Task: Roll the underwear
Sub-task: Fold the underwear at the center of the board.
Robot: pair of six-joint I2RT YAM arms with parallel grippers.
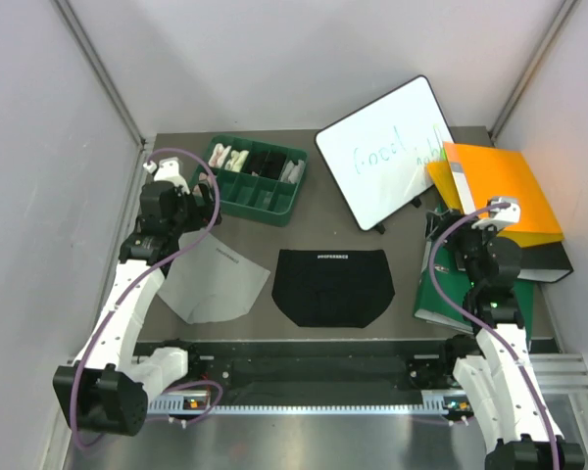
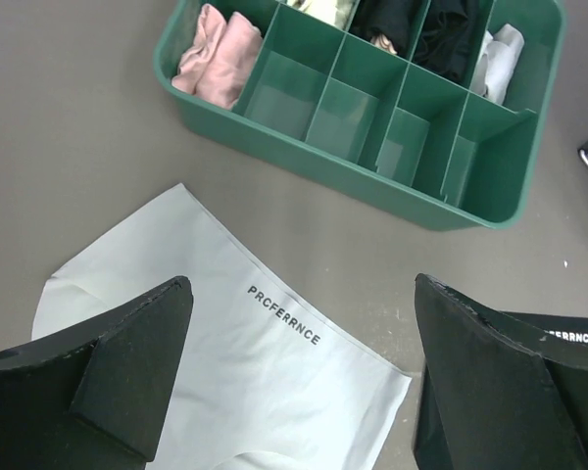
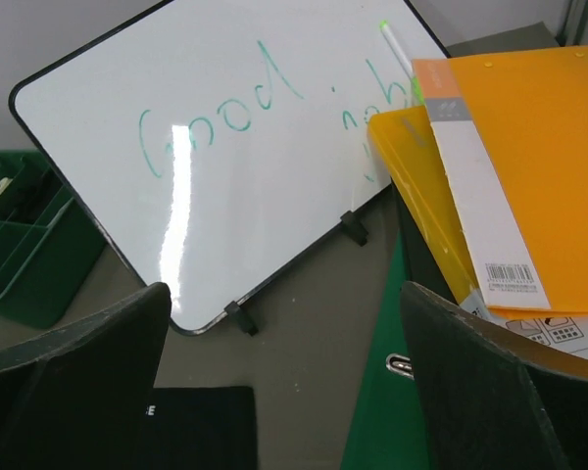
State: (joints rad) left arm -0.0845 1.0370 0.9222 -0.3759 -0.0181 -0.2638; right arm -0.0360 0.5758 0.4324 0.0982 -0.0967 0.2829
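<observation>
Count: two briefs, one green tray, one whiteboard, one stack of folders.

Black brief lies flat on the table, nearer us than the tray and off its right end, waistband toward the tray. Grey brief lies flat, nearer than the tray's left end, with dark lettering on its waistband. The two sit close side by side; we cannot tell whether their corners touch. A bare strip of table separates both from the tray.

Left gripper hangs above the grey brief, fingers wide, holding nothing. Right gripper, well right of the tray by the folders, is also spread wide and holding nothing.

Tray: pink, white and black cloth rolls in its far row. The whiteboard leans just right of the tray.
</observation>
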